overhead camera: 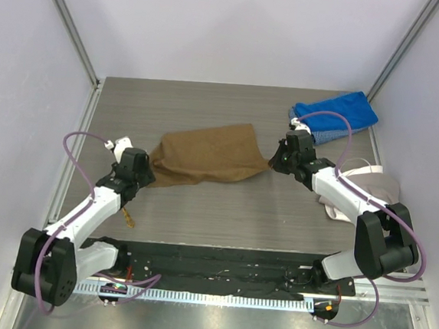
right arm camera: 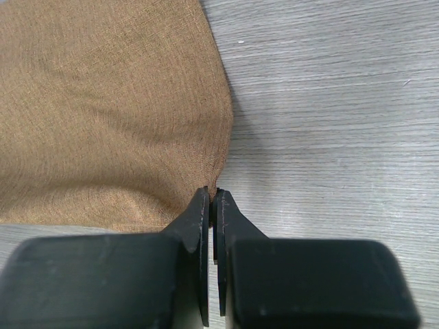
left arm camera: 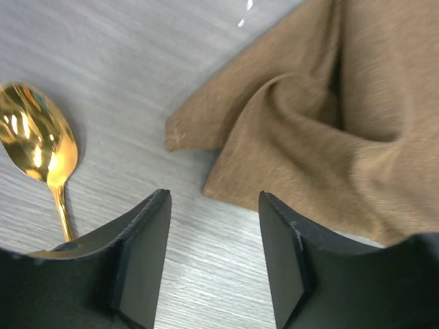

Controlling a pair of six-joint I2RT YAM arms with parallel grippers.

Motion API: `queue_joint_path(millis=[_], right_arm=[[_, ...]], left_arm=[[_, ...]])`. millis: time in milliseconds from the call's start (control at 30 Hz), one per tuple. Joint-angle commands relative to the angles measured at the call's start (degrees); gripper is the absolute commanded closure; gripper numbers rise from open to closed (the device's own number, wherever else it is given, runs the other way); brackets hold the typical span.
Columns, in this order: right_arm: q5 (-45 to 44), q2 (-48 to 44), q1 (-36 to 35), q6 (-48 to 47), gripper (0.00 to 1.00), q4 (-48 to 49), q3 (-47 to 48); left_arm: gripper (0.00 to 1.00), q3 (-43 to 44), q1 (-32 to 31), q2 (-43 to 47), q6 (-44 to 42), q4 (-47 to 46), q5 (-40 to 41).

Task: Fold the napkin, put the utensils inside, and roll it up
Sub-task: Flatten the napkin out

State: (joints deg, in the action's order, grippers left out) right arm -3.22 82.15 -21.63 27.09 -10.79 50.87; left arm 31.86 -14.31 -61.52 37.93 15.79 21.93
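Right tool (right arm camera: 213,200) was pressed shut on the very tip of the tan napkin (overhead camera: 208,157), pinching its right-hand corner. In the overhead view the cloth ran out to a point at that grip. My read: that pinch was there to anchor or draw the corner so the fabric stayed taut for the fold.

On the other side, the left tool (left arm camera: 214,226) had its jaws standing apart with nothing between them, only bare bench (overhead camera: 277,208) in the gap. It hovered just short of the napkin's left end, where the left wrist view showed two layered edges and a deep wrinkle. So the cloth was rumpled there, not flat. The fold looked under way, not neat or finished.

The napkin lay mid-bench, stretched between the two arms. The gold spoon (left arm camera: 41,140) rested on the wood just beside the left tool, bowl up, apart from the cloth and not yet inside it. It was handy there for that arm to fetch once the fold was done, I'd judge.

The blue cloth (overhead camera: 338,113) sat at the far right corner and a beige-and-white item (overhead camera: 364,181) lay under the right arm, both out of play.

The risk was clear: a loose left end could bunch further if the right side pulled alone.
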Motion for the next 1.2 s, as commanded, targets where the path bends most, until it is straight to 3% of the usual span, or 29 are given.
queue_joint_path(millis=[0, 267, 633, 733, 833, 1000, 1167], right_arm=[[0.67, -0.67, 0.01, 0.42, 0.99, 1.73, 0.1], [0.5, -0.76, 0.01, 0.42, 0.99, 1.73, -0.33], [0.32, -0.68, 0.01, 0.42, 0.99, 1.73, -0.07], [0.32, -0.67, 0.01, 0.42, 0.99, 1.82, 0.02], [0.32, -0.76, 0.01, 0.33, 0.99, 1.82, 0.02], [0.06, -1.9, 0.01, -0.55, 0.99, 1.73, 0.71], [-2.31, -4.63, 0.09, -3.0, 0.99, 0.07, 5.62]], left_arm=[[0.45, -1.09, 2.17, -1.14, 1.79, -4.26, -5.93], [0.48, -1.18, 3.41, -9.75, 2.58, -8.06, -10.42], [0.51, -0.92, 5.16, -13.8, 3.11, -9.46, -10.77], [0.58, -0.83, 5.6, -14.86, 3.03, -9.55, -11.65], [0.7, -0.66, 5.61, -15.3, 2.76, -9.11, -12.0], [0.99, 0.31, 5.69, -14.25, 2.06, -8.58, -12.88], [1.0, 6.63, 5.69, -8.55, 1.0, -6.92, -12.36]])
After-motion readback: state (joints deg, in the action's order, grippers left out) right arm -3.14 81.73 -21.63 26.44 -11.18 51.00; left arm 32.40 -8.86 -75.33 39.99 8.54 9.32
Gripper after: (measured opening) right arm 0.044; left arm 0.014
